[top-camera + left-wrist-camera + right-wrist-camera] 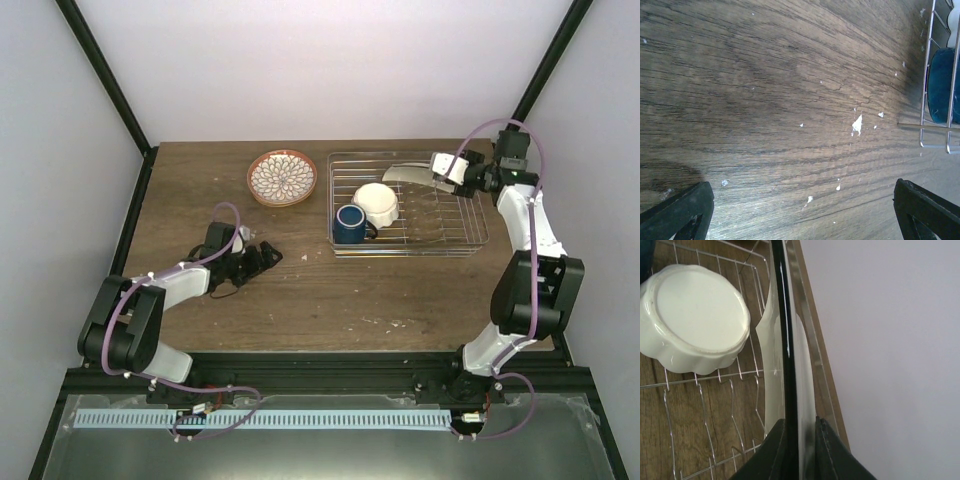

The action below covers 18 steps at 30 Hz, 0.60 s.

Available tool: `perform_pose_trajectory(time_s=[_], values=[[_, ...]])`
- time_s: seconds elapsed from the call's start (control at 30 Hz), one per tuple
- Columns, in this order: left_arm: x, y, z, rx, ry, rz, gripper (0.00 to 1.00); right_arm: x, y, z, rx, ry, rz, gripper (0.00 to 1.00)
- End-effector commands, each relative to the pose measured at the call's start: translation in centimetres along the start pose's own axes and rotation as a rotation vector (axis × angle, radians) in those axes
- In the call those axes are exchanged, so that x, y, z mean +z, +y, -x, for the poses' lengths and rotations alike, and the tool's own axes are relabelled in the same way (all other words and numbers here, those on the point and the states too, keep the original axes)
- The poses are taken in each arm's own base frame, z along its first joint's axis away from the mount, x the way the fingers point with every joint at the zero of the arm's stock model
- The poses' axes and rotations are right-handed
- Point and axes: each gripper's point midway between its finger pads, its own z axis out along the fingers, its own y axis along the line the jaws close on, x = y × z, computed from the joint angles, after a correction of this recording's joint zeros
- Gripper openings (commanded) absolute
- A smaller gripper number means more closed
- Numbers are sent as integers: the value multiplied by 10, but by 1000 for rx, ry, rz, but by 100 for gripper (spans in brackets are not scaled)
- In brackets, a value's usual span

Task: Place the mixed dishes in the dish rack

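Right gripper (437,172) pinches cream plate (402,176) over back of dish rack (462,238). White bowl (376,204) upside down in rack, blue mug (349,223) just beside it. Round plate (282,178) on table (400,300), left of rack. Left gripper (268,256) jaws wide apart, empty, also left of rack.

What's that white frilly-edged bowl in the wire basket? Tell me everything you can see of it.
The small white bowl looks like glossy ceramic, with a scalloped rim and a flat round foot ring. It lies upside down on the wires inside the dish rack, toward its left half, right beside the dark blue mug. Nothing grips it.
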Motion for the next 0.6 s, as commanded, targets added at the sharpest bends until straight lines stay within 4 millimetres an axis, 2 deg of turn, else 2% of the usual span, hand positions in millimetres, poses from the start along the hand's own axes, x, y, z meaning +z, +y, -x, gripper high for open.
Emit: perform_pose_trajectory(time_s=[0.0,0.4,0.57], values=[[0,3,-3,9,8,-7,100,-48,-66,53,-185,-87,-224,1],[1,3,-2,8,10,-7,100,-54,-83,52,-240,-48,-265,1],[4,6,-2,3,16,-5,100,-60,-83,60,-249,-62,-263,1]])
